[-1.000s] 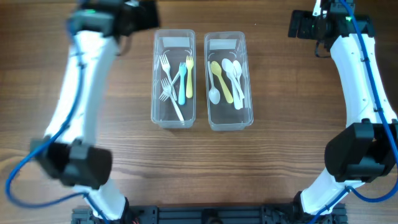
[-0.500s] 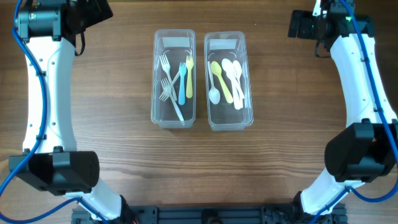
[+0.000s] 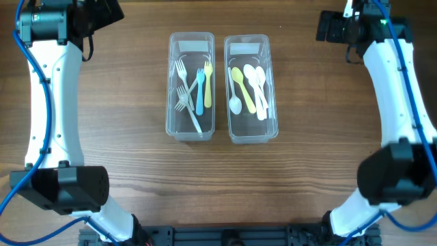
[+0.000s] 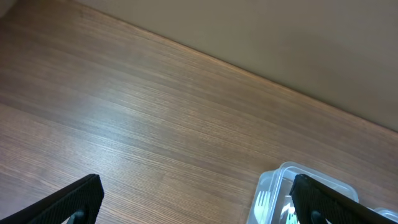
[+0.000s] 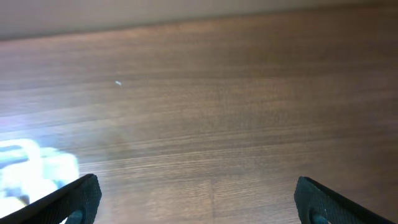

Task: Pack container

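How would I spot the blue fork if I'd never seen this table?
On the wooden table, find the clear tub on the left, holding forks. The blue fork lies between white forks and a yellow fork; no other is blue.

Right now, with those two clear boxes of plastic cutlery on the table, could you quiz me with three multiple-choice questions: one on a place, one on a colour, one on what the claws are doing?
1. Where are the plastic forks?
A. in the clear plastic container nearer the left arm
B. in a drawer
C. on a plate

2. Among the white plastic spoons lies one that is:
A. red
B. yellow
C. green

3. The left gripper and right gripper are:
A. both gripping forks
B. both shut
C. both open, empty

Answers: 1 A, overhead shows forks inside that container. 2 B, the yellow spoon lies beside white ones. 3 C, each wrist view shows jaws wide apart, nothing between.
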Controlling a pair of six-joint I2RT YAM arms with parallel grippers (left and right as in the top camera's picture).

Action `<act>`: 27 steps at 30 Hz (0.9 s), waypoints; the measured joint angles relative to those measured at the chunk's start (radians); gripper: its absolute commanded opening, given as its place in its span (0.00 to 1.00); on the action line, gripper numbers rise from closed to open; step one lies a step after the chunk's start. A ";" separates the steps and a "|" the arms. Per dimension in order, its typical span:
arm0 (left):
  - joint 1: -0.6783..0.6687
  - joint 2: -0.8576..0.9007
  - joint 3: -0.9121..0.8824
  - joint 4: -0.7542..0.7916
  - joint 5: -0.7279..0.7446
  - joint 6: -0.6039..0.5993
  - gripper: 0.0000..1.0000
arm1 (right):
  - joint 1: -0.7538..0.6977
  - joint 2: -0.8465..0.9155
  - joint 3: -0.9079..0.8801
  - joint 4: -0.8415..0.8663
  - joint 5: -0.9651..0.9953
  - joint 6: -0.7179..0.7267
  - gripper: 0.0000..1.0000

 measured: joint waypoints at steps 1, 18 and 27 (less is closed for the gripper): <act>0.000 0.000 0.000 0.000 0.000 0.000 1.00 | 0.011 -0.041 -0.001 -0.001 0.002 -0.003 1.00; 0.000 0.000 0.000 -0.001 0.000 0.000 1.00 | 0.050 -1.063 -0.357 0.203 -0.101 -0.038 1.00; 0.000 0.000 0.000 -0.002 -0.001 0.000 1.00 | 0.050 -1.524 -1.207 0.684 -0.119 -0.036 1.00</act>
